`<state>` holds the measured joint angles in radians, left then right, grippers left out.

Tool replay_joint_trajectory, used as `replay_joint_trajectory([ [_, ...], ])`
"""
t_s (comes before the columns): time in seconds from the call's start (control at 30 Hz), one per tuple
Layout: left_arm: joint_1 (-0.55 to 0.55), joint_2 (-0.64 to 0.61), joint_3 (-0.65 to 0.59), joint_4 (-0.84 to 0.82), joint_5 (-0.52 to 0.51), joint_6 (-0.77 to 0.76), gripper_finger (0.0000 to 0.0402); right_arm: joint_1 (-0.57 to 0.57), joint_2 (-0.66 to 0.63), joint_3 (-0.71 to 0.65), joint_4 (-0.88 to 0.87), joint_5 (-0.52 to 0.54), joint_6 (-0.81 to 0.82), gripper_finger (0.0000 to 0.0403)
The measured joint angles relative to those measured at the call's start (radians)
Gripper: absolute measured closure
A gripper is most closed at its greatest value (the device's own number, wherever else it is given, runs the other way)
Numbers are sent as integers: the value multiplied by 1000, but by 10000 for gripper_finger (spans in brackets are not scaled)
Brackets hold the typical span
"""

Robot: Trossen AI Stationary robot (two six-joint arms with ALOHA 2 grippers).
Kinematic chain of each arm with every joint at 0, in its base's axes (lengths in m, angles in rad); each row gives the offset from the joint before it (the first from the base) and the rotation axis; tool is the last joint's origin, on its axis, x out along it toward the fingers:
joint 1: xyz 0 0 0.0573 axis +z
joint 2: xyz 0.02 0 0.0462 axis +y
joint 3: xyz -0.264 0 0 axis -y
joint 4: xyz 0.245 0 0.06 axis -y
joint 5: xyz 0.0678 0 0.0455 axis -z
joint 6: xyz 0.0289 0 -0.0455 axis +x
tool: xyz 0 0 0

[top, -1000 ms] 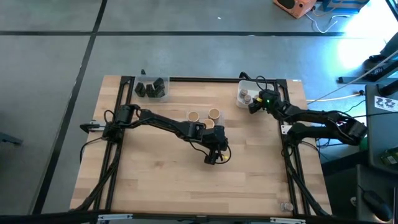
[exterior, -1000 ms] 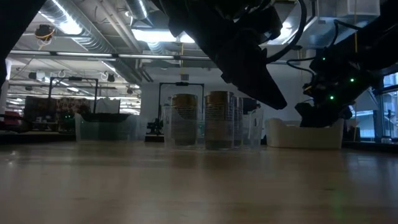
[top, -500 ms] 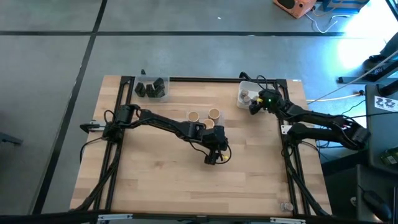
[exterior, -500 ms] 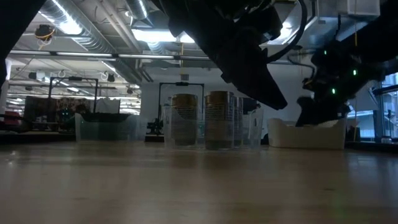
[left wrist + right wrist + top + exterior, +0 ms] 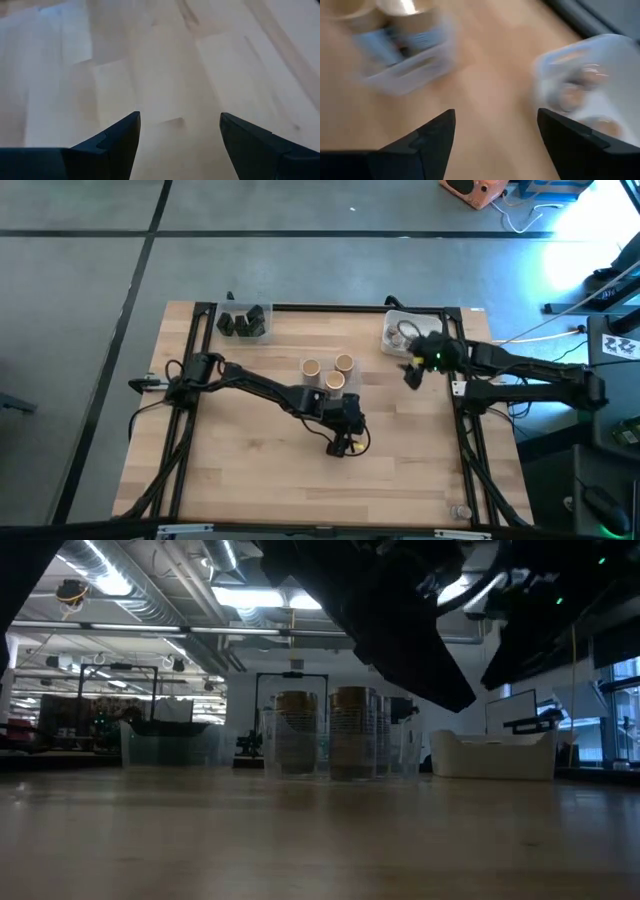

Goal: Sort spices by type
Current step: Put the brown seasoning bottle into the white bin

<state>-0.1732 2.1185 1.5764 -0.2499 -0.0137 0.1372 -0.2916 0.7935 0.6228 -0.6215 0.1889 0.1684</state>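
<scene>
While spread wide and empty, left gripper [image 5: 177, 135] above bare table [image 5: 150, 60].

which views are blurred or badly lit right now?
Right wrist view: motion-smeared, the white tub and clear tub streaked. Low view: arms backlit into silhouettes, the tan cylinders dim. High view: strong glare at the right edge. Left wrist view: blurred and unevenly lit.

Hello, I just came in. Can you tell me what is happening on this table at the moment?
A two-armed robot is sorting small spice containers by type. Three tan cylinders stand in a clear tub at mid-table, dark jars sit in a tub at the far left corner, and small round jars lie in the white tub at far right. The right gripper is open and empty beside that white tub. The left gripper hangs open and empty over bare wood near the middle.
</scene>
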Motion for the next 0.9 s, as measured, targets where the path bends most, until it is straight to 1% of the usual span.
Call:
replay_joint_trajectory([
  [0.13,-27,0,0,2,-17,-33,147,171,1,21,-37,-50,70,123],
  [0.33,-76,0,0,7,-37,-110,147,457,2,23,-42,-83,161,123],
  [0.5,-125,0,0,15,-113,-179,147,681,38,29,-28,-84,281,123],
  [0.67,-168,0,0,35,-175,-244,147,863,148,109,-80,-61,417,123],
  [0.9,-216,0,0,37,-285,-341,147,1038,354,328,-293,-60,590,123],
])
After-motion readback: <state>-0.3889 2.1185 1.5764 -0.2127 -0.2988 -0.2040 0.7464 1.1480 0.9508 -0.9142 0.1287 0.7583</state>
